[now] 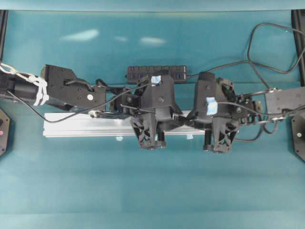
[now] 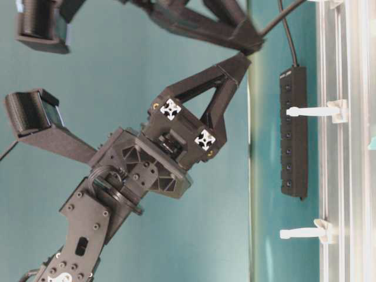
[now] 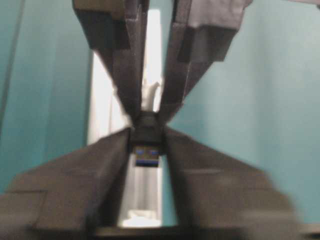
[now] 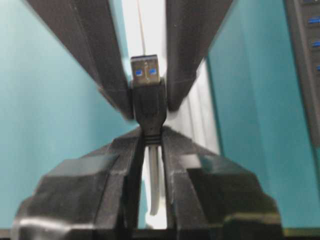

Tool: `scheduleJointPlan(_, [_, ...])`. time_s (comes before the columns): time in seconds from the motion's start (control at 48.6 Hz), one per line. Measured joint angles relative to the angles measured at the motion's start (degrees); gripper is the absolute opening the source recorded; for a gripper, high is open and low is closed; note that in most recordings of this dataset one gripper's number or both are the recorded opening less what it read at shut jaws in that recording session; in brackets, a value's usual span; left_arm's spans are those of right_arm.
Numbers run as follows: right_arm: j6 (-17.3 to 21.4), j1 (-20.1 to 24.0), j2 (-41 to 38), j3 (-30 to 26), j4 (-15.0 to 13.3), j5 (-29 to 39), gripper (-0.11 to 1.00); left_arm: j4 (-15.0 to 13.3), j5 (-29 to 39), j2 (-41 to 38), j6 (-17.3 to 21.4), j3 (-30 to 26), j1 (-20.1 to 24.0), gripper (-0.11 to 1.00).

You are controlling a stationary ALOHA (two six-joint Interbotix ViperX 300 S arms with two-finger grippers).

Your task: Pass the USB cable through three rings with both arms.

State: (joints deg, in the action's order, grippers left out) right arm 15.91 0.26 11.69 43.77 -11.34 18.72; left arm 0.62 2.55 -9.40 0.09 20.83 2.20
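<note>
Teal tabletop (image 1: 152, 191) carries a silver rail (image 1: 71, 128). We see the right gripper (image 4: 150, 135) clamped on the USB plug (image 4: 148, 95), above the rail. The left gripper's (image 3: 147, 145) fingertips flank the plug; whether they grip it is unclear. 3 rings (image 2: 314, 110) stand on the rail.

Both arms (image 1: 71, 88) matte black plastic, lattice brackets, silver screws. Blue tape patches (image 1: 211, 105) on each wrist housing. White ties (image 1: 40, 90) bind left arm's cabling. Wedge-shaped jaws.

USB plug (image 4: 146, 87) level, between two jaws' tips
</note>
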Motion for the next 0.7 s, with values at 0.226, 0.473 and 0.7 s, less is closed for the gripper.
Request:
scheduleJointPlan(0.226, [0.0, 0.18, -1.58, 0.0, -0.09, 1.93, -0.06, 0.0, 0.18, 1.67, -1.76, 1.49, -0.09, 0.97])
scheduleJointPlan(0.473, [0.0, 0.26, -4.13, -1.05, 0.0, 5.8, -0.06, -0.09, 0.18, 7.29, -2.37, 4.83, -0.09, 0.95])
scheduleJointPlan(0.7, [0.0, 0.35, -8.26, -3.69, -0.44, 10.02, -0.06, -0.09, 0.18, 15.38, -2.37, 8.17, -0.09, 0.95])
